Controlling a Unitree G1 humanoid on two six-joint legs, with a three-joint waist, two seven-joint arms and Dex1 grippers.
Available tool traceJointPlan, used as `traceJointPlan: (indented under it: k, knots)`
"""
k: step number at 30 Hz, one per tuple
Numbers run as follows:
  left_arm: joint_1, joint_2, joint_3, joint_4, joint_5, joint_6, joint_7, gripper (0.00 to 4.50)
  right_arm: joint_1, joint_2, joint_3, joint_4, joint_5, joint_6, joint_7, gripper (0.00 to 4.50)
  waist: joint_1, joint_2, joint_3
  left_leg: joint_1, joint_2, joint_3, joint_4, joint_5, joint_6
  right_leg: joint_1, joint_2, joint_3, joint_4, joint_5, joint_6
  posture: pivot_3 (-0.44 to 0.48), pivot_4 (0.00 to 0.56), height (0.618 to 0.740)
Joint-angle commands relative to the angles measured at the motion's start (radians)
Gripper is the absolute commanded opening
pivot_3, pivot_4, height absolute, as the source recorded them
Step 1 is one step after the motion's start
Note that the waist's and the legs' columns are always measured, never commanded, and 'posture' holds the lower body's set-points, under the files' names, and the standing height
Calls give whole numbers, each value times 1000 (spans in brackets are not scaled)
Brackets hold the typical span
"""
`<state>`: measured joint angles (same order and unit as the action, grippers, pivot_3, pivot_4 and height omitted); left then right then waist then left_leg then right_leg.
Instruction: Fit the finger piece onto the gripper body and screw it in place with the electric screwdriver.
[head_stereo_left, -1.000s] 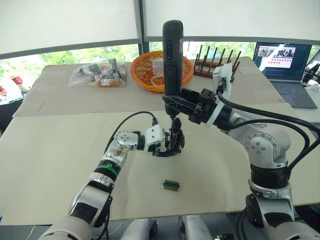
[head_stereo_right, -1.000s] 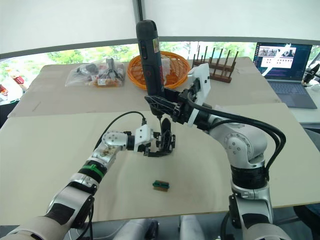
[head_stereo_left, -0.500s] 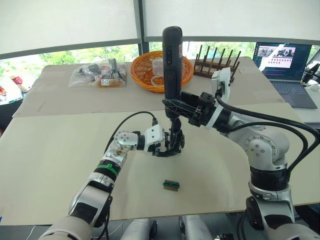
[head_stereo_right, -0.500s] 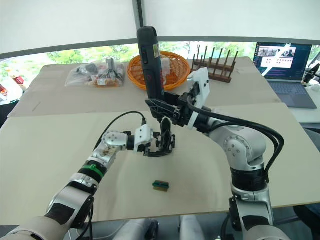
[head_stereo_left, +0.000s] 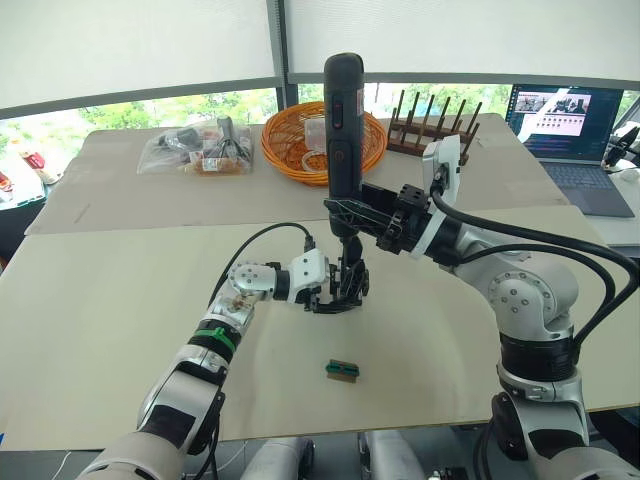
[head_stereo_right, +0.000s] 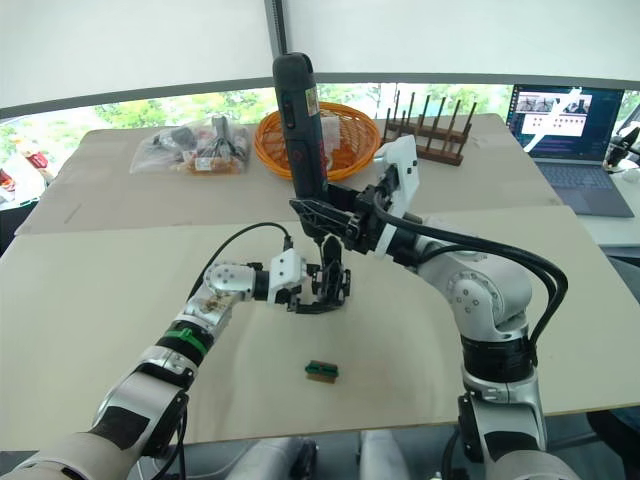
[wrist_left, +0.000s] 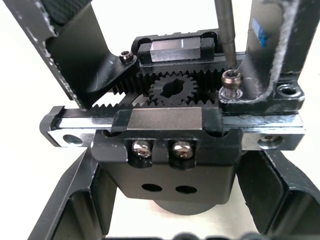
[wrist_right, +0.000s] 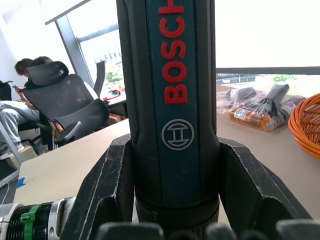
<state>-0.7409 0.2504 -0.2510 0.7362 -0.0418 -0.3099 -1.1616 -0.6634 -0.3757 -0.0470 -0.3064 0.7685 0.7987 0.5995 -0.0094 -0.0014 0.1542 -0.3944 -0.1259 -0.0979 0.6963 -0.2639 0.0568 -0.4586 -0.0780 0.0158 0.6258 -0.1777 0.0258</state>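
Right gripper (head_stereo_left: 352, 212) clamps the screwdriver (head_stereo_left: 342, 130) upright, bit apparently on a screw (wrist_left: 231, 79); left gripper (head_stereo_left: 335, 290) grips the gripper body (head_stereo_left: 352, 280). A tilt could slip the bit.

The robot's arms are light grey and white, with round joints like big knuckles. The left arm (head_stereo_left: 215, 345) has a green band near the wrist, and thick black cables loop along the right arm (head_stereo_left: 520, 290). Each white gripper, the left gripper (head_stereo_left: 340, 290) and the right gripper (head_stereo_left: 350, 212), ends in two black fingers.
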Motion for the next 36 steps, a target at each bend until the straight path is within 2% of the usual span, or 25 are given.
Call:
traceJointPlan:
  k: [1, 36]
  knots:
    - [-24, 12, 14, -15, -2, -6, 3, 2848, -34, 10, -18, -58, 24, -34, 4, 1965, 0, 0, 0, 0, 0, 0, 0, 0, 0, 0, 0, 0, 0, 0, 0, 0, 150, 740]
    - [-29, 15, 17, -14, -4, -5, -1, 2848, -16, -2, 2, -47, -29, -77, 50, 1965, -2, 0, 0, 0, 0, 0, 0, 0, 0, 0, 0, 0, 0, 0, 0, 0, 150, 740]
